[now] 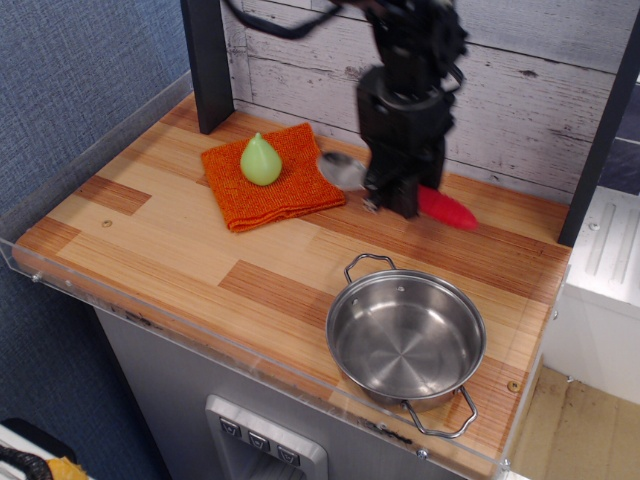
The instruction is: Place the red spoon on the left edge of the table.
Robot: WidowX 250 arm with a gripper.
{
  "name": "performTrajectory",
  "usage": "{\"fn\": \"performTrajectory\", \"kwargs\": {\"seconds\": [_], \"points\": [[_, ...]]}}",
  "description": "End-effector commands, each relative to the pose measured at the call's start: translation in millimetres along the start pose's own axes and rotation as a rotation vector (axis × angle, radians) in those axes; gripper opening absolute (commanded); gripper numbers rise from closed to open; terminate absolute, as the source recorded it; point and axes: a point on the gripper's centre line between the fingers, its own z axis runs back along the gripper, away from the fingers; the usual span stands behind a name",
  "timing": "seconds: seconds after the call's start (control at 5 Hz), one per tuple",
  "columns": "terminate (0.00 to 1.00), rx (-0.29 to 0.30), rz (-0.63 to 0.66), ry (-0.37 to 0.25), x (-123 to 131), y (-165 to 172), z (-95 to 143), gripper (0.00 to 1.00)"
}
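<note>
Looking down at the table (190, 255) from the front, the only view shows the black gripper (392, 203) over the rear middle of the wooden top, pinching the red spoon (400, 190) at its middle. The grey bowl of the spoon sticks out to the image-left, just beside the right border of the orange cloth (285, 190), and the red handle sticks out to the image-right — both a little blurred, so whether the spoon touches the wood I cannot tell. On the cloth stands a pale green pear-shaped object (260, 160). A steel pan (405, 340) with two wire handles sits at the front right, well apart from the spoon.
</note>
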Motion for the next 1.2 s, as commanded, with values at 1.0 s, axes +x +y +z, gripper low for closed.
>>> {"fn": "performTrajectory", "kwargs": {"seconds": [1.0], "points": [[0.0,0.186,-0.241,-0.039,148,101,21,0.0]]}}
